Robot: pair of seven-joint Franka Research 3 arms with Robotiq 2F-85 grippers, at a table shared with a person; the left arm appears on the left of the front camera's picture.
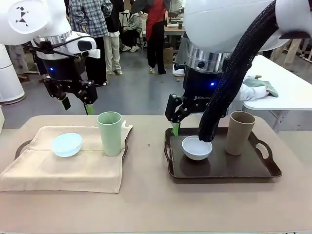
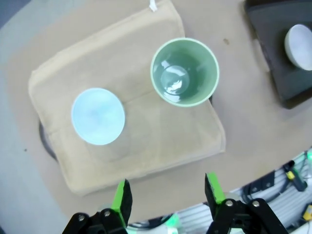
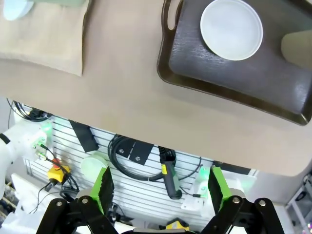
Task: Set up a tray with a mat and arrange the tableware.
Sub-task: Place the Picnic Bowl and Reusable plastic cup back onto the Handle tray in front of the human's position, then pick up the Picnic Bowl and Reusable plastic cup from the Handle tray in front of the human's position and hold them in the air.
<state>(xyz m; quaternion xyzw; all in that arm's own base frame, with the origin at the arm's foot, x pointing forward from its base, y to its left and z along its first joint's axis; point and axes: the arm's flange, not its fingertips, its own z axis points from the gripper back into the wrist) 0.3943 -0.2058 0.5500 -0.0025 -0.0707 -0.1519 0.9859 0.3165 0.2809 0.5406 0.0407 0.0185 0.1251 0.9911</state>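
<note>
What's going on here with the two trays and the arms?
Nothing is being held at this moment. Both grippers are open and hang above the table, the left gripper over the beige mat and the right gripper by the dark tray. The light blue bowl and green tumbler stand on the mat, which covers the other tray. The whitish bowl and tan tumbler stand on the dark tray, which has no mat.
</note>
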